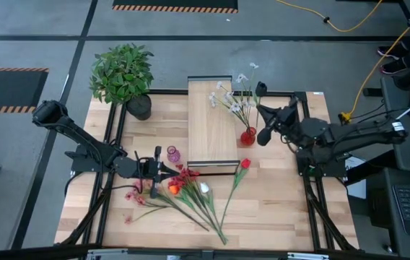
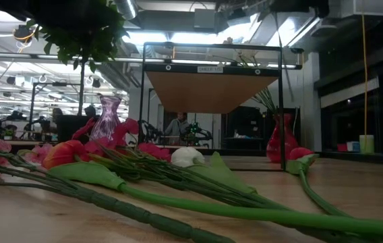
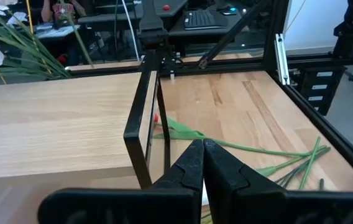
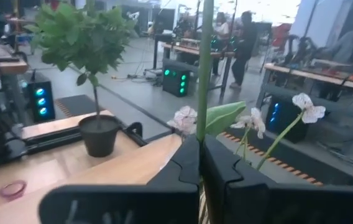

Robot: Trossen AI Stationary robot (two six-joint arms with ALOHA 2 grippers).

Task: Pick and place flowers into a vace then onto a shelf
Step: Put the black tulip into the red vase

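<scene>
While the right gripper (image 4: 200, 155) is pinched on a green stem (image 4: 205, 68) above the red vase (image 1: 247, 136) beside the shelf (image 1: 211, 123), the stalk should be lowered straight. The left gripper (image 3: 202, 158), pressed together empty, is kept near the flowers (image 1: 190, 191) on the counter (image 1: 277, 202).

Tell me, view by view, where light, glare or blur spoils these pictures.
High view: evenly lit, sharp. Low view: bright ceiling lights glare behind, leaving the raised light-wood shelf and tall pink glass vase dim; the nearest green flower stalks are soft. Right wrist view: the background room is blurred, bright window top right washed out. Left wrist view: clear, the left gripper dark.
</scene>
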